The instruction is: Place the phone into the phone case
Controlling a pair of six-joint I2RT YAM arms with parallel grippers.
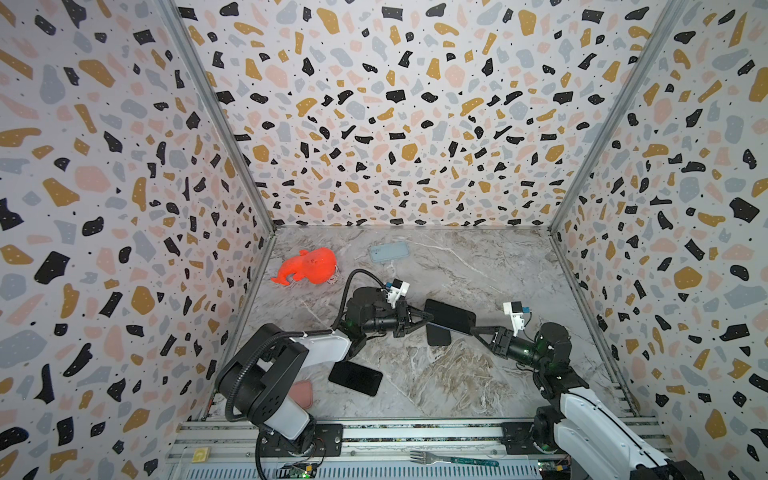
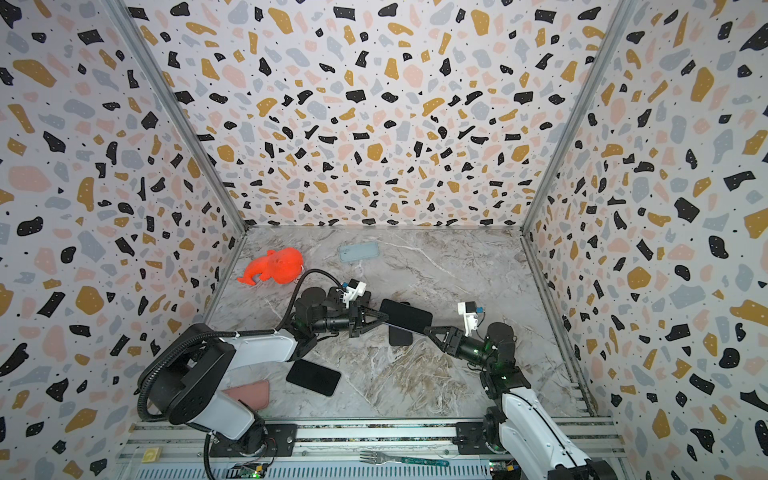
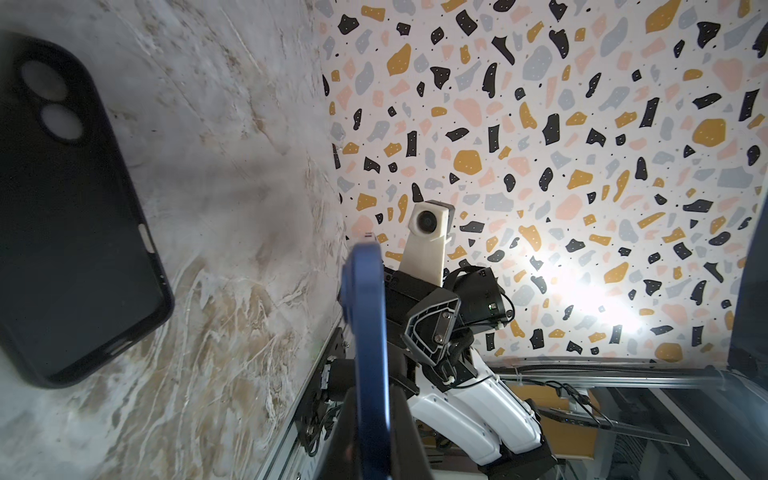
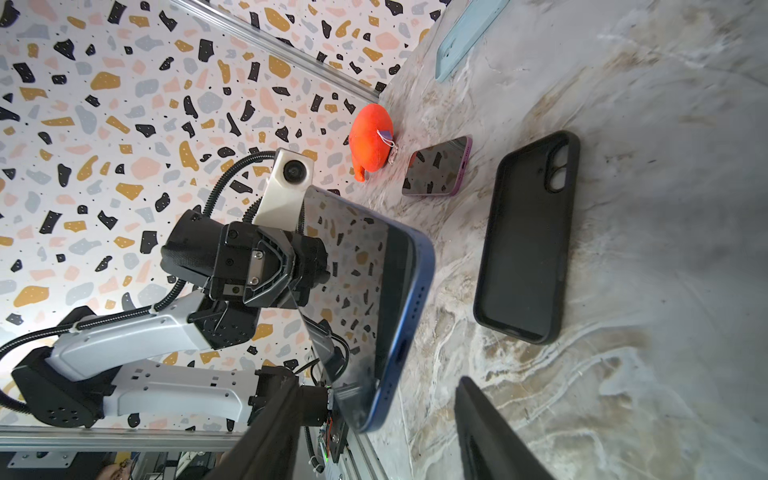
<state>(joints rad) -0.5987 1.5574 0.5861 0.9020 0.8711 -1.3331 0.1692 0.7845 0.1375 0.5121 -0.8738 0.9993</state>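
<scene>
We see a marble table (image 1: 457,374) boxed in by speckled walls (image 1: 395,124). Our left gripper (image 1: 429,318) clamps the phone (image 1: 451,316) at its 9 o'clock end, raised over the black case (image 1: 438,337). The right gripper (image 1: 473,331) waits, jaws apart, at the phone's 4 o'clock corner.

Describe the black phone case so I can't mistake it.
On the marble tabletop, find the blue phone held up centrally. The black rubbery phone case lies beneath it, open side up. It alone is black: the pale blue case is by the back wall, the pink case under the left arm.
</scene>
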